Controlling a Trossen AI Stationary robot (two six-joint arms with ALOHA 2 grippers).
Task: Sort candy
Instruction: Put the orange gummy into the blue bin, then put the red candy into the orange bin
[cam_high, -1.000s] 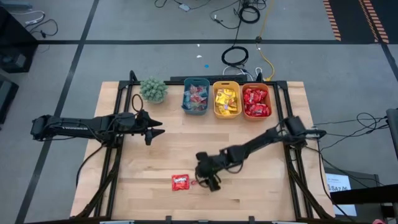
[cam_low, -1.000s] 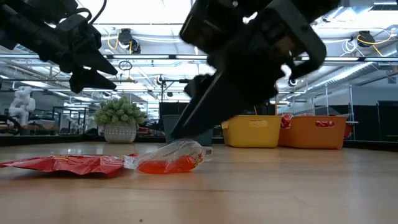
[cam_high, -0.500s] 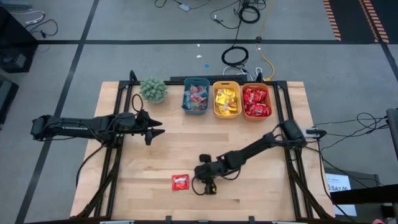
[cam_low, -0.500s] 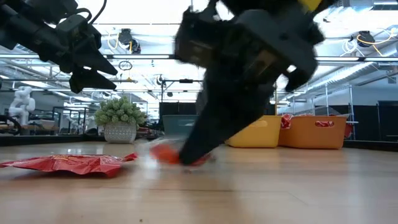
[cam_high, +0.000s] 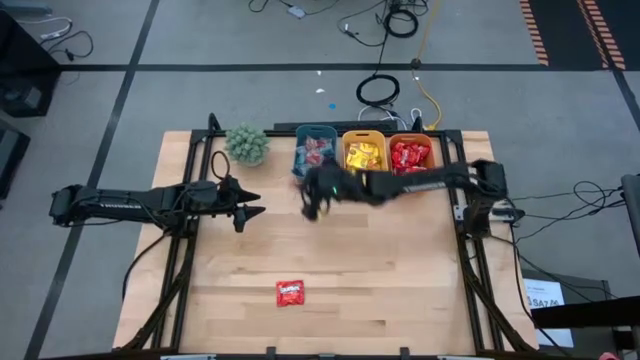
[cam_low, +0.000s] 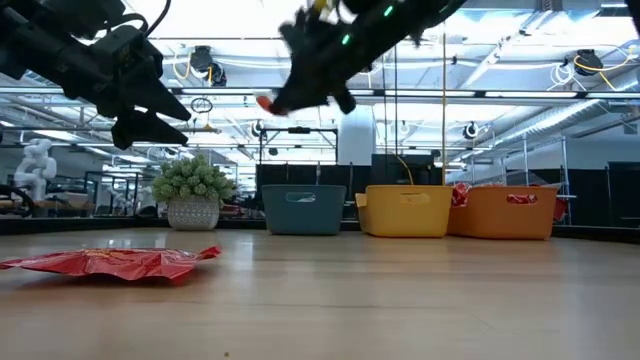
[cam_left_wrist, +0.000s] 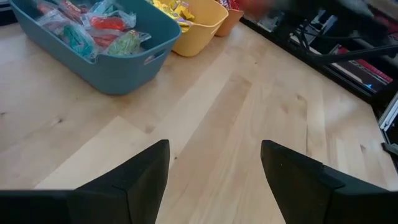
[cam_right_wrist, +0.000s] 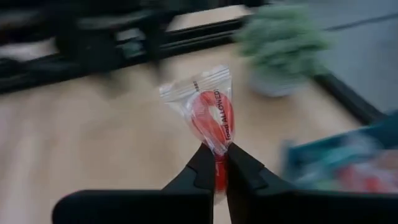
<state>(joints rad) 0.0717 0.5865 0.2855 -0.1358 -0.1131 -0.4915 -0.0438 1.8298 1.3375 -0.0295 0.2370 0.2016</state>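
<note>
The right claw (cam_right_wrist: 216, 163) hangs above the surface (cam_high: 400, 280) just in front of the teal bin (cam_high: 315, 153), its fingers pinched together on a clear-wrapped red sweet (cam_right_wrist: 212, 115). The left claw (cam_high: 250, 206) waits with fingers apart over the surface's left side, near the plant (cam_high: 247, 144). One red packet (cam_high: 290, 293) lies alone on the wood at the front, while the teal, yellow (cam_high: 365, 161) and orange bins (cam_high: 412, 162) at the back hold sorted candy.

My two arms are dark, slim and jointed, black cables trailing along them. My left gripper (cam_left_wrist: 214, 180) ends in two broad, wedge-shaped black fingers; my right gripper (cam_right_wrist: 216, 163) has narrower, tapered black ones. Small green lights glow on my right wrist.
</note>
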